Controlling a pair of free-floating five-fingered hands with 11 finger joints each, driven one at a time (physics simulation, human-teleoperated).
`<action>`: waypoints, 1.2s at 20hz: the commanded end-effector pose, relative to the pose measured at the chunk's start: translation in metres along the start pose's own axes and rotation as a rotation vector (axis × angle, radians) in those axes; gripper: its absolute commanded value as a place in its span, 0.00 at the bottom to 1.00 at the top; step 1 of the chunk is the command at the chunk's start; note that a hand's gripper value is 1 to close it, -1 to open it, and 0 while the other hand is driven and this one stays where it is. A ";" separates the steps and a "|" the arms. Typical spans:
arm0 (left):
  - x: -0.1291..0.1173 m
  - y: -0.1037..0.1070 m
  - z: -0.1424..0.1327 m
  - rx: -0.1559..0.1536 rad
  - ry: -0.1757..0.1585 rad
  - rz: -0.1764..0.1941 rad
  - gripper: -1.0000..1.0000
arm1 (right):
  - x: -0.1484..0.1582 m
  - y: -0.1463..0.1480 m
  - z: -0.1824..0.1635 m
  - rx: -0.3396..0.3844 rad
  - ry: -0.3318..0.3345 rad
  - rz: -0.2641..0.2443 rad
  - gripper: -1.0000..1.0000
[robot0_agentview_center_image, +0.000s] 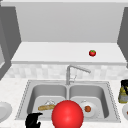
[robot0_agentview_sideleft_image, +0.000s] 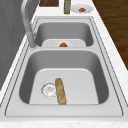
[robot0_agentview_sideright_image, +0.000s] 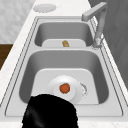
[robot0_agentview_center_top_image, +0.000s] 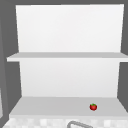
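Observation:
My left hand (robot0_agentview_center_image: 32, 121) hangs at the bottom left of the front view, in front of the left basin's rim and holding nothing. In that basin a baguette (robot0_agentview_center_image: 46, 107) (robot0_agentview_sideleft_image: 60, 91) lies beside the drain. A big red ball (robot0_agentview_center_image: 67, 115) sits low in the middle, in front of the divider between the basins. In the right basin lies a white plate (robot0_agentview_sideright_image: 56, 85) with a tomato (robot0_agentview_center_image: 87, 108) (robot0_agentview_sideright_image: 64, 88) on it. Close to the right side camera, a hand (robot0_agentview_sideright_image: 50, 112) looms over the sink's near rim; which hand it is I cannot tell.
The faucet (robot0_agentview_center_image: 75, 70) stands behind the divider of the double sink (robot0_agentview_center_image: 111, 100). A small tomato (robot0_agentview_center_image: 92, 53) (robot0_agentview_center_top_image: 93, 107) rests on the lower shelf (robot0_agentview_center_image: 50, 53). A bottle (robot0_agentview_center_image: 123, 95) and a plate's edge (robot0_agentview_center_image: 125, 111) are on the right counter, another plate (robot0_agentview_center_image: 3, 111) on the left.

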 end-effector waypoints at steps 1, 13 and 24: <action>0.000 0.000 0.000 0.000 0.000 0.000 0.50 | 0.005 0.018 -0.012 -0.005 -0.011 0.029 1.00; 0.000 0.000 0.000 0.000 0.000 0.000 0.50 | -0.017 0.004 -0.044 0.123 -0.081 -0.050 1.00; 0.000 0.000 0.000 0.000 0.000 0.000 0.50 | -0.021 -0.012 -0.013 -0.008 -0.021 0.028 0.00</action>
